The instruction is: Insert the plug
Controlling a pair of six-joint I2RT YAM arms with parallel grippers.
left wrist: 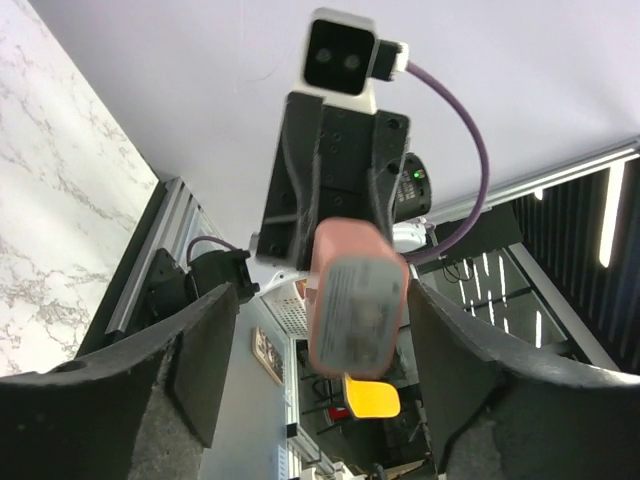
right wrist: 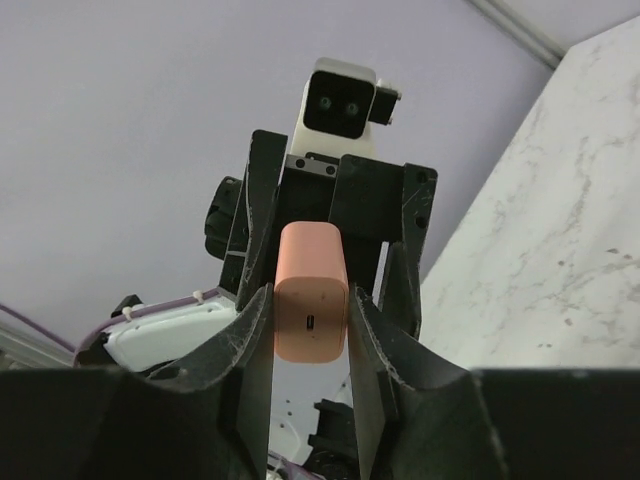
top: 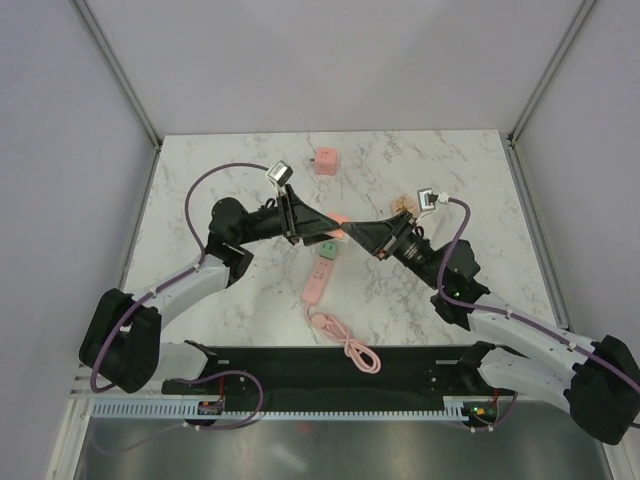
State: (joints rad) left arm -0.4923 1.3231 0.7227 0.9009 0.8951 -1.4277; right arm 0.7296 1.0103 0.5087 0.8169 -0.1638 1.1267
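**A:** Where is the salmon-pink rectangular plastic plug block (right wrist: 310, 300)?

**B:** It is clenched in the right end effector (right wrist: 311, 312). The black fingers (right wrist: 250, 360) press on its two side faces. The face with a small slot port looks back at the right wrist camera.

**A:** And the left end effector (left wrist: 322, 300)?

**B:** It is spread wide and grips nothing. In its own wrist view the block sits in the gap between the two fingers and touches neither. A face with a printed label is turned to that camera.

**A:** So the two meet nose to nose?

**B:** Yes. From above, the arms come together over the middle of the white marbled table (top: 230, 180), with the block between them, held off the surface.

**A:** What lies below?

**B:** A small pale green block (top: 325, 246) sits just under the meeting point, at the far end of a long pink power strip (top: 318, 281). I cannot tell whether it is plugged in. The strip runs toward the near edge, and its pink cord (top: 350, 348) lies in a loose bundle by the black base plate (top: 300, 365).

**A:** Anything else?

**B:** A pink cube-shaped adapter (top: 323, 161) stands well apart on the far side of the table. A small tan object (top: 403, 205) lies beside the right wrist, too small to make out.
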